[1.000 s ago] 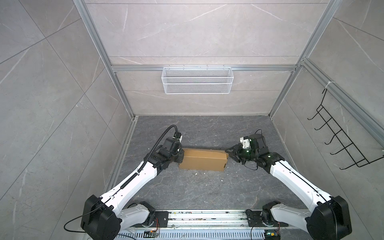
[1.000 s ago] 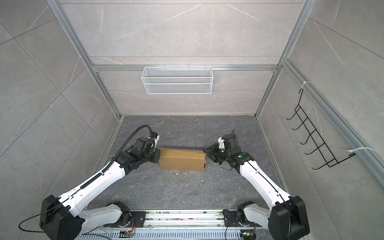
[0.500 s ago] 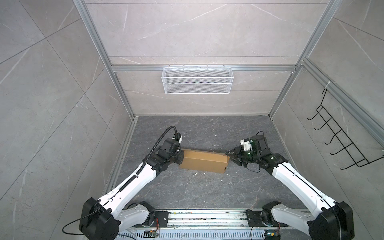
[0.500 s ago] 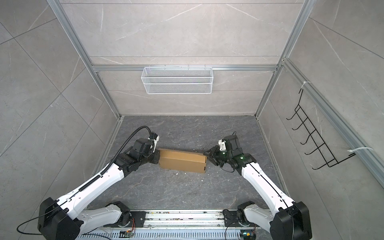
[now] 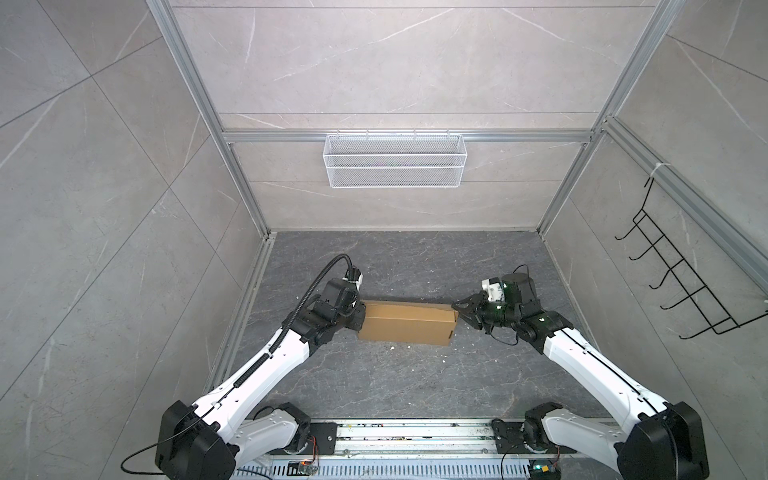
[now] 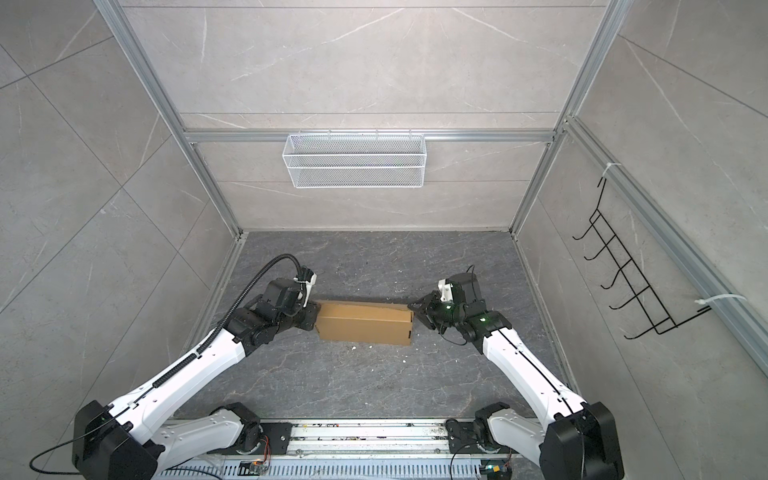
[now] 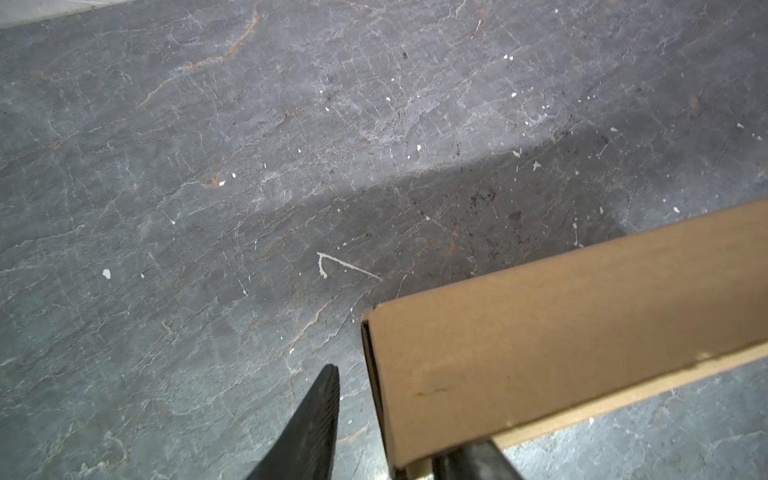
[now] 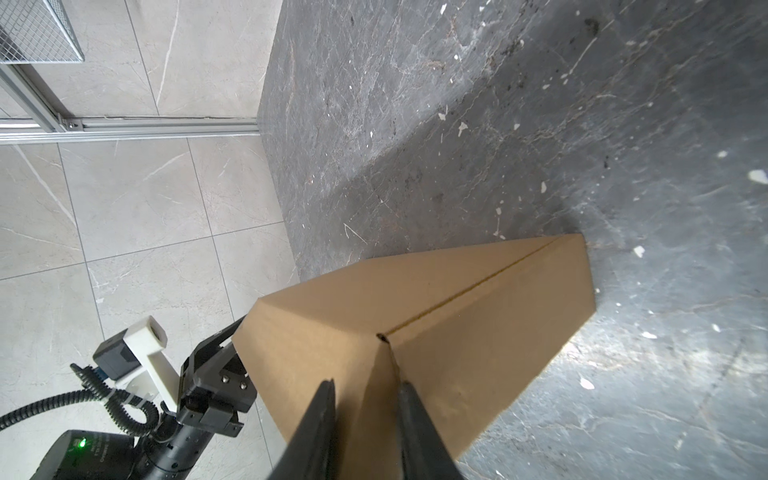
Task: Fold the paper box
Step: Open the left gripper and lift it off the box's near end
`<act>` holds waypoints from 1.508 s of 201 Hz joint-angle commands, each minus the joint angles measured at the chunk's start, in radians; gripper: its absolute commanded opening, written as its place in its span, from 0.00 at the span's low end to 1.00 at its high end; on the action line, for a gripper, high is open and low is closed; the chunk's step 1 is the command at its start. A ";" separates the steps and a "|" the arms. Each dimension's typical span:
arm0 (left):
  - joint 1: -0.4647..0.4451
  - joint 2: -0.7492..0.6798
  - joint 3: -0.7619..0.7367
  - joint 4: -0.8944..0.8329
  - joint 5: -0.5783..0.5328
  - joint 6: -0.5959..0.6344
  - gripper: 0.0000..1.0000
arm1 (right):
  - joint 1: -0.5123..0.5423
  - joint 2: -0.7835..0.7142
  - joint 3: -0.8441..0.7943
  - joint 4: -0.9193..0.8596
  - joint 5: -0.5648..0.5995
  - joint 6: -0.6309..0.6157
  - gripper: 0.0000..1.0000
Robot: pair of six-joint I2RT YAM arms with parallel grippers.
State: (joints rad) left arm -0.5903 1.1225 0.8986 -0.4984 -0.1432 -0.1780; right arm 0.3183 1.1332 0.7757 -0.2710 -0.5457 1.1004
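Brown corrugated cardboard box (image 5: 407, 328) lies straighter than before. Left gripper (image 5: 358, 321) has opened beside its end; right gripper (image 8: 368, 382) pinches its corner.

A white wire basket (image 5: 395, 166) hangs on the back wall, and a black hook rack (image 5: 685, 274) is on the side wall. White specks (image 5: 391, 347) litter the dark grey marbled floor (image 5: 415, 386).

The paper box (image 5: 405, 328) is plain brown, the floor (image 5: 374, 382) dark grey with pale veins, the fingers (image 8: 318, 428) black.
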 commanded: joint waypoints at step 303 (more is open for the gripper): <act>-0.025 -0.108 0.170 -0.230 0.213 -0.024 0.58 | 0.019 0.053 -0.044 -0.099 0.000 0.019 0.27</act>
State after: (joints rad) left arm -0.6132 1.0508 1.0252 -0.7326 0.0353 -0.1791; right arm 0.3233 1.1511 0.7757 -0.2443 -0.5510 1.1114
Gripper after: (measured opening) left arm 0.573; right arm 0.268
